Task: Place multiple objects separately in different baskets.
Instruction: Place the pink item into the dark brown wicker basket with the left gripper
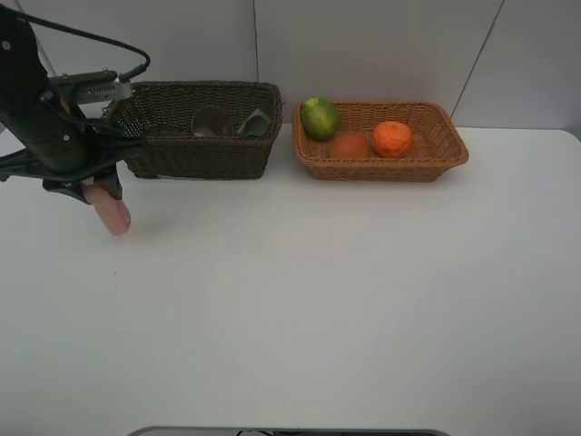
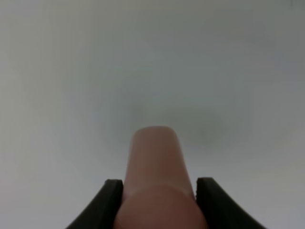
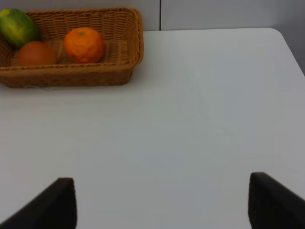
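The pink bottle [image 2: 156, 176], gripped tight in the left fingers [image 2: 113, 195] above the surface [image 1: 318, 300], hangs long-axis down, just near-left of the dark basket [image 1: 201, 156]; the right fingers [image 3: 57, 202] stand wide, empty.

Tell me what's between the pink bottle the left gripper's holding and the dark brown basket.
Nothing but bare white table lies between the pink bottle and the dark brown basket, seen in the exterior high view.

A white table [image 1: 318, 300] carries the dark basket [image 1: 204, 154] and tan basket [image 1: 381, 162].
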`<state>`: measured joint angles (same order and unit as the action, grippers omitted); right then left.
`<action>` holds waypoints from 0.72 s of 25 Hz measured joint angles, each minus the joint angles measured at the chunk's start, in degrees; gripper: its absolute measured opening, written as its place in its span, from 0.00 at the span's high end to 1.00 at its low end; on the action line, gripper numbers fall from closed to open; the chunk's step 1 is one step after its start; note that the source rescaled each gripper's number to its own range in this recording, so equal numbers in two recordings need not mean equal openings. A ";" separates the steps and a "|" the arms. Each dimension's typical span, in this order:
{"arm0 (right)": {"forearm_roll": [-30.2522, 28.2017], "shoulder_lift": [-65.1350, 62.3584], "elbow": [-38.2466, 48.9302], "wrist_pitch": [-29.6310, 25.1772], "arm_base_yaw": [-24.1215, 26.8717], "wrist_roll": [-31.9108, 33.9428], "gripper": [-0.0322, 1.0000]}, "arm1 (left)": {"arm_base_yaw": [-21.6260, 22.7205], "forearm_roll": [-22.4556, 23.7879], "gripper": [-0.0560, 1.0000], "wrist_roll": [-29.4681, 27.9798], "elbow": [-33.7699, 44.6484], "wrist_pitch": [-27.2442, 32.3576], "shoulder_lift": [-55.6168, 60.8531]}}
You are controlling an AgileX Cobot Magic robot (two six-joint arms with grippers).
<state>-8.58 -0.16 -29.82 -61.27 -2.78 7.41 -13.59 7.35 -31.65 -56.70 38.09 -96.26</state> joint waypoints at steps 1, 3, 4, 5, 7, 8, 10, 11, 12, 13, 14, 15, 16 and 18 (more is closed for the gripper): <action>0.00 0.00 0.00 0.00 0.00 0.00 0.09 | 0.00 0.57 0.94 0.00 -1.32 0.46 1.17; 0.00 0.00 0.00 0.00 0.00 0.00 0.09 | 0.00 1.43 0.94 0.00 -4.06 1.45 3.13; 0.00 0.00 0.00 0.00 0.00 0.00 0.09 | 0.00 1.66 0.94 0.00 -5.15 1.78 3.99; 0.00 0.00 0.00 0.00 0.00 0.00 0.09 | 0.00 1.73 0.94 0.10 -6.40 1.86 4.57; 0.00 0.00 0.00 0.00 0.00 0.00 0.09 | 0.00 2.18 0.94 0.24 -8.57 1.94 5.35; 0.00 0.00 0.00 0.00 0.00 0.00 0.09 | 0.00 2.65 0.94 0.49 -9.66 2.02 5.40; 0.00 0.00 0.00 0.00 0.00 0.00 0.09 | 0.00 3.87 0.94 1.14 -11.30 1.33 5.40; 0.00 0.00 0.00 0.00 0.00 0.00 0.09 | 0.00 4.72 0.94 1.36 -11.65 -0.11 5.40; 0.00 0.00 0.00 0.00 0.00 0.00 0.09 | 0.00 5.46 0.94 1.49 -11.92 -1.76 5.40; 0.00 0.00 0.00 0.00 0.00 0.00 0.09 | 0.00 6.27 0.94 1.54 -12.02 -4.23 5.40; 0.00 0.00 0.00 0.00 0.00 0.00 0.09 | 0.00 6.96 0.94 1.54 -12.13 -6.83 5.40; 0.00 0.00 0.00 0.00 0.00 0.00 0.09 | 0.00 7.53 0.94 1.54 -12.13 -9.52 5.25; 0.00 0.00 0.00 0.00 0.00 0.00 0.09 | 0.00 8.03 0.94 1.54 -12.21 -11.69 4.94; 0.00 0.00 0.00 0.00 0.00 0.00 0.09 | 0.00 8.88 0.94 1.54 -12.45 -16.30 3.42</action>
<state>-8.58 -0.16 -29.82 -61.27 -2.78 7.41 -13.59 16.23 -30.11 -69.15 21.79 -92.84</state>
